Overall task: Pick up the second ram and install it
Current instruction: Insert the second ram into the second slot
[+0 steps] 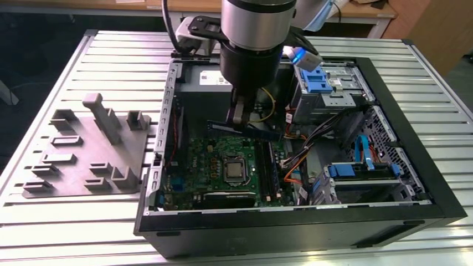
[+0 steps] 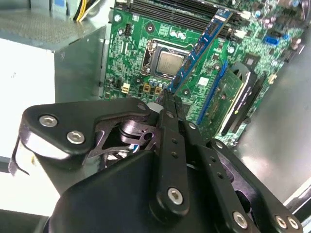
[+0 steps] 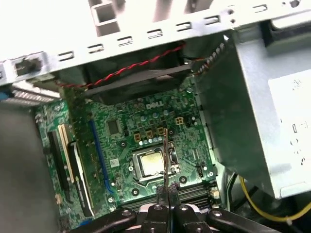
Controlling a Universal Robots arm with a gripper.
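My gripper (image 1: 238, 123) is shut on the second ram (image 1: 258, 133), a narrow blue-green stick held level inside the open computer case, above the green motherboard (image 1: 196, 160). In the second wrist view the ram (image 2: 201, 46) reaches out from the gripper (image 2: 170, 97) across the board, past the processor socket (image 2: 167, 63) toward the long black slots (image 2: 170, 7). The first wrist view shows the ram (image 3: 165, 155) edge-on as a thin strip rising from the gripper (image 3: 167, 191) over the socket (image 3: 150, 162). The stick hangs clear of the board.
The grey power-supply box (image 1: 207, 80) sits at the case's far end, a drive cage with blue tabs (image 1: 325, 83) at the exterior view's right. Loose cables (image 1: 296, 163) run beside the slots. A grey fixture plate (image 1: 88, 149) lies on the slatted table left of the case.
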